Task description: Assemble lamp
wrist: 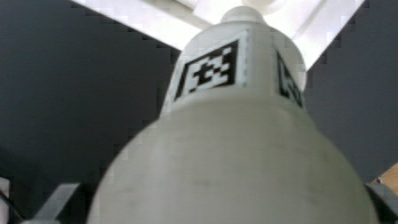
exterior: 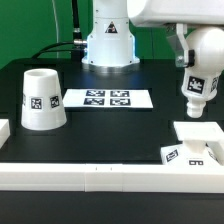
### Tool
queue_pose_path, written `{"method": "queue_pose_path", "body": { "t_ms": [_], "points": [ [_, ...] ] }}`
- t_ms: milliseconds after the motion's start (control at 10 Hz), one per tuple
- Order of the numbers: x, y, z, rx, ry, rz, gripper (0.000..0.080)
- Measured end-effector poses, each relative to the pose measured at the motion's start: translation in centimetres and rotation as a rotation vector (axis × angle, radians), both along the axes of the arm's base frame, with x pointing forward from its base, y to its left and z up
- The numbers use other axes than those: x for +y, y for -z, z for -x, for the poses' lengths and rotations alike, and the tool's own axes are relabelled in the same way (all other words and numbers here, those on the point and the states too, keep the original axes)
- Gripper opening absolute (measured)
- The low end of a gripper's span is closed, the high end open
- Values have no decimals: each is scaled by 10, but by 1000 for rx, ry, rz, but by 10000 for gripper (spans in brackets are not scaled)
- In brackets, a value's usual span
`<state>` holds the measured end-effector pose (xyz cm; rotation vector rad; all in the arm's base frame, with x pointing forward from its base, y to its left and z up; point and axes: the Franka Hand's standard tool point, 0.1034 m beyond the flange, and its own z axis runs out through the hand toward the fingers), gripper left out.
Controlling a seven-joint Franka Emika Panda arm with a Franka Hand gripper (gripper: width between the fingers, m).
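My gripper [exterior: 197,72] is shut on the white bulb [exterior: 195,97] and holds it upright in the air at the exterior view's right. The bulb hangs just above the low square base [exterior: 199,135], which lies on the table and carries a tag on its side; bulb and base are apart. In the wrist view the bulb [wrist: 222,130] fills the frame, tag facing the camera, with a grey fingertip [wrist: 50,203] at its side. The tapered shade [exterior: 43,98] stands on the table at the exterior view's left, tag toward the camera.
The marker board [exterior: 107,98] lies flat at the table's middle, in front of the robot's pedestal [exterior: 108,45]. A long white border rail [exterior: 100,177] runs along the front edge. A short white rail piece [exterior: 4,130] sits at the left edge.
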<state>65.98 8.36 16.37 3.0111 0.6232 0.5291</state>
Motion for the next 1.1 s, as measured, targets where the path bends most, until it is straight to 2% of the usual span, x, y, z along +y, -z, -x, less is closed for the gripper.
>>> {"method": "queue_pose_path", "body": {
  "t_ms": [100,200,300,400,1100],
  "points": [
    [-1,-1,-3,-28,-6,-2,576],
    [-6,-2,-5,-142,-8,-16,576],
    [-2,8,4,-130,-3,-20,576],
    [4,12,8,-127,-13,-21,576],
    [9,21,13,-117,-24,-19,576]
  ]
}}
